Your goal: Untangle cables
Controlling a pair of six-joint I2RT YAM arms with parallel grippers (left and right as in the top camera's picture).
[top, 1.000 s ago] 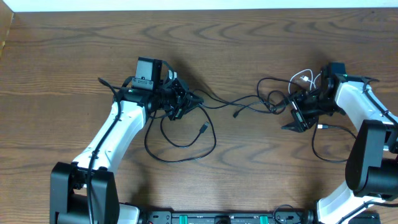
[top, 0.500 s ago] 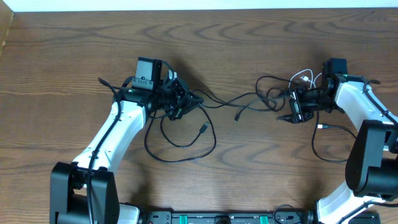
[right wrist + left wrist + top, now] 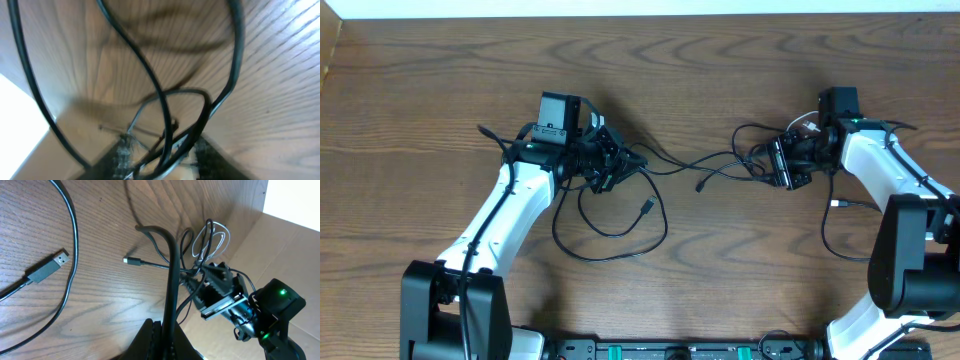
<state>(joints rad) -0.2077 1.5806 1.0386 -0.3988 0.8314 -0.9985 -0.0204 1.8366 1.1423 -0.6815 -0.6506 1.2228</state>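
Overhead view: the cables [image 3: 760, 160] are thin, round, glossy cords, mostly black. They bunch into a knot at about 2 o'clock from the middle of the table [image 3: 440, 90], with one strand running across toward 9 o'clock. A wide loop sags toward 7 o'clock. One white cord [image 3: 212, 240] curls in narrow loops beside the knot. A flat metal USB plug [image 3: 50, 266] and a small pale plug [image 3: 131, 260] lie loose on the wood. The left gripper [image 3: 610, 160] is pinched tight on a black strand. The right gripper [image 3: 782, 165] sits in the knot with cords between its fingers, but I cannot tell whether it grips them. The table is dark brown wood with bold wavy grain and a pale strip along its 12 o'clock edge.
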